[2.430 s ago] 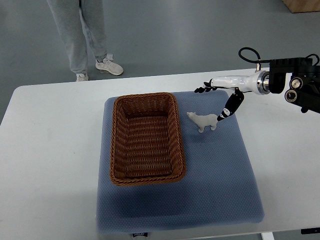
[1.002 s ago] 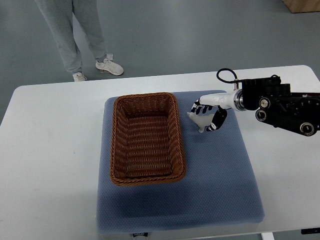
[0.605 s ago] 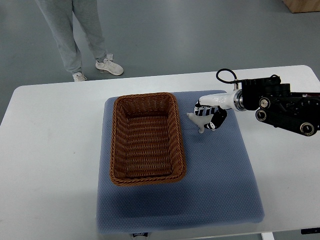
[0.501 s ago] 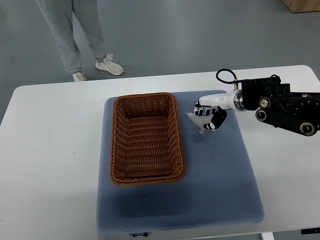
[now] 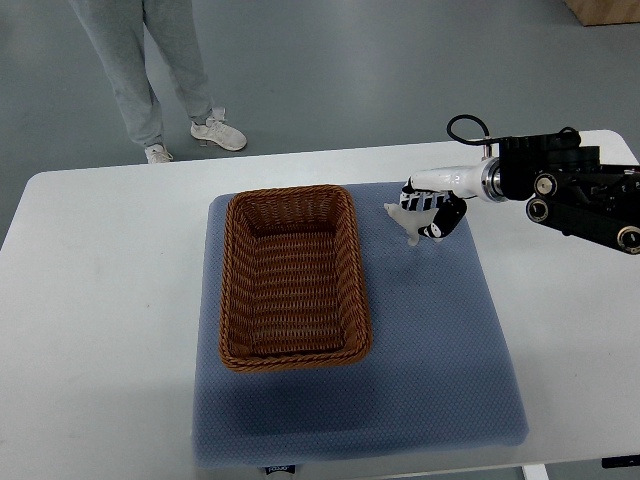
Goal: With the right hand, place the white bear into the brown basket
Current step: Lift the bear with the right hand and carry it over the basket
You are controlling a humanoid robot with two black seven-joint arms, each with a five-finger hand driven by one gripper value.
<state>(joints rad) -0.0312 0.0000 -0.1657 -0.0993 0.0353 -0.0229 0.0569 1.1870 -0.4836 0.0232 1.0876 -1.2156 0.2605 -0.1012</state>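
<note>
— Nearest the camera?
— A blue mat (image 5: 440, 370) on the white table (image 5: 100, 300), with the brown basket (image 5: 293, 275) on its left half.

— And the bear?
— The white bear (image 5: 407, 216) is right of the basket, apart from it, apparently lifted clear of the mat. The right hand (image 5: 432, 210) has its fingers curled round it.

— Beyond?
— A person's legs (image 5: 150, 60) on the floor.

Right hand (image 5: 432, 208): clasped on white bear (image 5: 404, 216)
Bear: at 3 o'clock of brown basket (image 5: 290, 276)
Basket: on blue mat (image 5: 440, 340)
</note>
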